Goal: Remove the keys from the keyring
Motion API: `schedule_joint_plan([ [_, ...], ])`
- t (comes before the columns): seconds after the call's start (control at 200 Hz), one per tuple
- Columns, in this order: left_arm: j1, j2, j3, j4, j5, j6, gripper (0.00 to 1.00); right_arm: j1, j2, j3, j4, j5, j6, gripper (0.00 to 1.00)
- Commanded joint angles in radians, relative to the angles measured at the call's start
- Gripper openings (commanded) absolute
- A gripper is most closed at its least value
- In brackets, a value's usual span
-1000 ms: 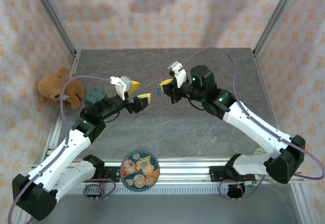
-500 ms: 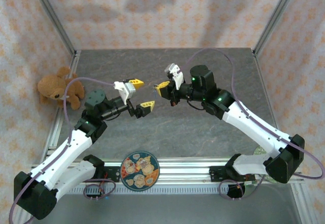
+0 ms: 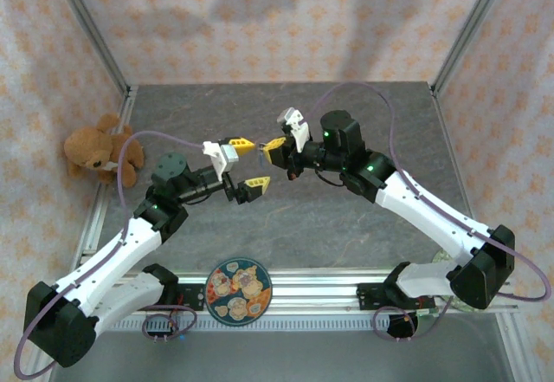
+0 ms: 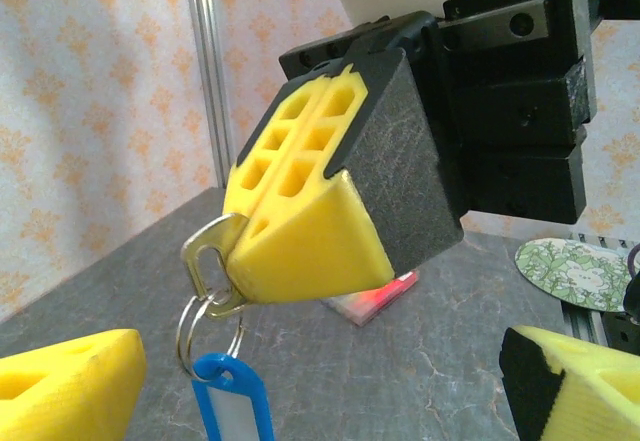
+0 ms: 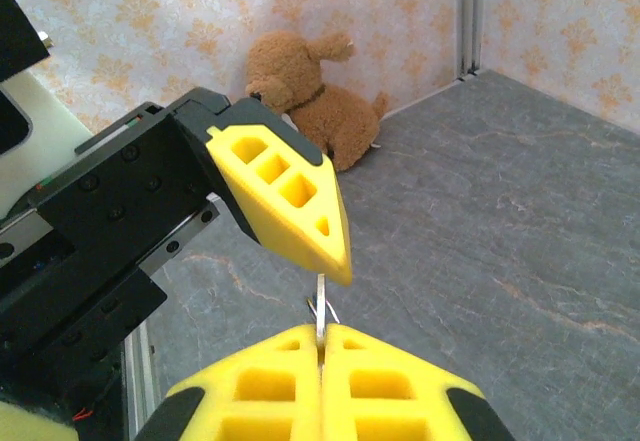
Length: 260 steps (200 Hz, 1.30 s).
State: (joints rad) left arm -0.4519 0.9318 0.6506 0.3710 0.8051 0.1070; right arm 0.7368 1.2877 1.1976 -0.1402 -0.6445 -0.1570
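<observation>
The right gripper [image 3: 275,146] is clamped tight on the key [image 4: 207,261], up in the air above the middle of the table [image 3: 346,226]. Only the key's holed head pokes out past the yellow fingertips, aimed toward the left arm and slightly down. Its blade is hidden between the pads. From the right wrist it is seen edge-on, a thin upright sliver. The keyring [image 4: 232,391] hangs from that hole, its blue tag long-axis vertical. The left gripper [image 3: 248,165] gapes wide, holding nothing, with 1 finger on either side of the dangling keyring, not touching it. A teddy bear [image 3: 99,152] lies by the left wall.
</observation>
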Motion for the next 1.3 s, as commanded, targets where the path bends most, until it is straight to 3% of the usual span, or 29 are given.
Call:
schedule_joint_plan([
  [0.0, -0.010, -0.004, 0.012, 0.016, 0.013, 0.023, 0.92, 0.005, -0.001, 0.029, 0.046, 0.018, -0.003, 0.00],
  [0.325, -0.026, 0.004, 0.026, 0.010, 0.009, 0.023, 0.91, 0.006, 0.006, 0.034, 0.056, 0.006, 0.000, 0.00],
  [0.646, -0.046, -0.004, 0.038, -0.006, -0.001, 0.035, 0.91, 0.005, 0.022, 0.055, 0.036, 0.105, 0.001, 0.00],
  [0.901, -0.054, -0.004, 0.046, -0.016, -0.017, 0.046, 0.91, 0.007, 0.023, 0.062, 0.036, 0.105, 0.007, 0.00],
  [1.296, -0.051, -0.082, 0.005, -0.063, -0.180, 0.015, 0.89, -0.011, -0.005, 0.037, 0.079, 0.028, 0.026, 0.00],
])
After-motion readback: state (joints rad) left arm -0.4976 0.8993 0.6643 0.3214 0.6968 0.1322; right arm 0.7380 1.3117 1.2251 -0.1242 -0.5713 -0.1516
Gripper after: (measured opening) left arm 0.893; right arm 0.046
